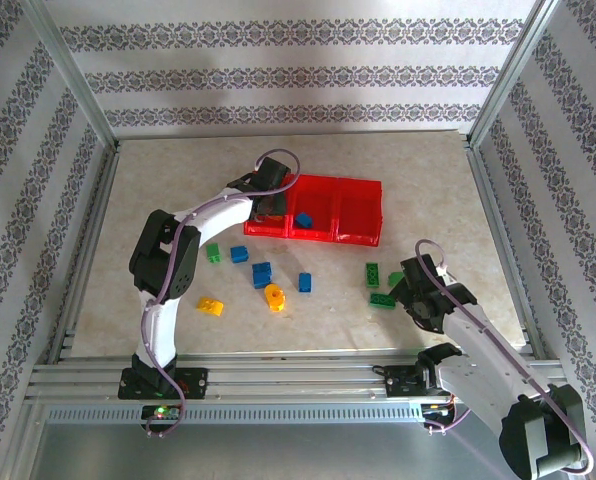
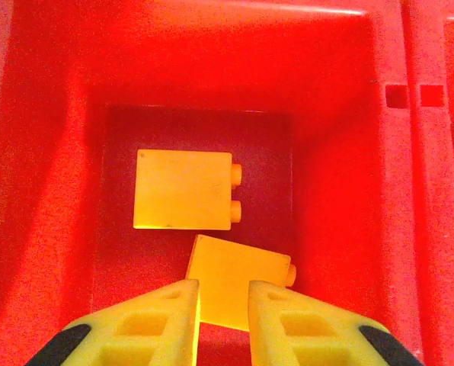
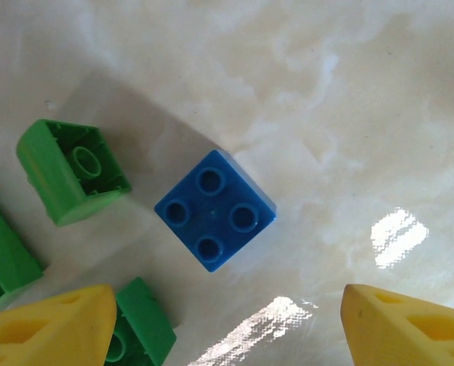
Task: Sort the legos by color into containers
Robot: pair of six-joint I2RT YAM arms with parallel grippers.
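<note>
Left wrist: left gripper [image 2: 223, 286] slightly open above two yellow legos [image 2: 183, 189] lying in leftmost compartment of red tray [image 2: 341, 152]. Right gripper [image 3: 227, 297] held agape over blue lego [image 3: 215, 210] on table [image 3: 364, 114]; green legos [image 3: 67, 171] lie beside it.

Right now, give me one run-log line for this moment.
left gripper slightly open over red tray compartment with two yellow bricks | right gripper open above blue brick | sorting unfinished

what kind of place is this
Likely a robot lab test cell: an aluminium frame, patterned backdrop walls, and a left arm and right arm bolted to a marble-look table.
</note>
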